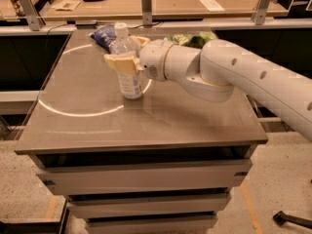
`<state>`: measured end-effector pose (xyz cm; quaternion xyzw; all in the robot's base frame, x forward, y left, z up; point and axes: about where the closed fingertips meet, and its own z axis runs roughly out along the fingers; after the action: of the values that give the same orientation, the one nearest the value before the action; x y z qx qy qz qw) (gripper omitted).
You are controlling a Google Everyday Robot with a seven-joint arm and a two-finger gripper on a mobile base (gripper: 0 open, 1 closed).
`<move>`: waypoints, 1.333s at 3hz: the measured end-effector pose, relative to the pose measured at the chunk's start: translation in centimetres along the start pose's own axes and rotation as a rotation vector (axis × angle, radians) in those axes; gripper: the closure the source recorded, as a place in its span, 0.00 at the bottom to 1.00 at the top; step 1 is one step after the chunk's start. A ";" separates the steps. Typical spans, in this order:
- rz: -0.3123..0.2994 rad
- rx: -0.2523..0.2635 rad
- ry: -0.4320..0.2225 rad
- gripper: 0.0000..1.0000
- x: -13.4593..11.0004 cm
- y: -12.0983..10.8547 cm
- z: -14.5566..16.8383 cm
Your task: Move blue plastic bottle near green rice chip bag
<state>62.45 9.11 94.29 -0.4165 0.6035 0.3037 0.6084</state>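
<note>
The blue plastic bottle (128, 69) stands upright on the grey table (146, 121), left of the middle, with its white cap at the top. My gripper (122, 61) reaches in from the right, and its tan fingers (118, 63) are shut around the bottle's upper body. The green rice chip bag (194, 38) lies at the back of the table, to the right of the bottle, mostly hidden behind my white arm (219, 72).
A dark blue snack bag (103, 34) lies at the back of the table just behind the bottle. A wooden bench (161, 1) with papers and metal posts runs behind the table. The table has drawers below.
</note>
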 end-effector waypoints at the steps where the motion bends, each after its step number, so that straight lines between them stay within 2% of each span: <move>1: 0.035 0.091 0.024 1.00 0.9 -1.1 -3.2; 2: 0.073 0.204 0.070 1.00 2.2 -2.7 -7.0; 4: 0.078 0.223 0.076 1.00 2.1 -3.1 -7.6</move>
<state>61.70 0.69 93.20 -0.3335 0.6721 0.2421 0.6152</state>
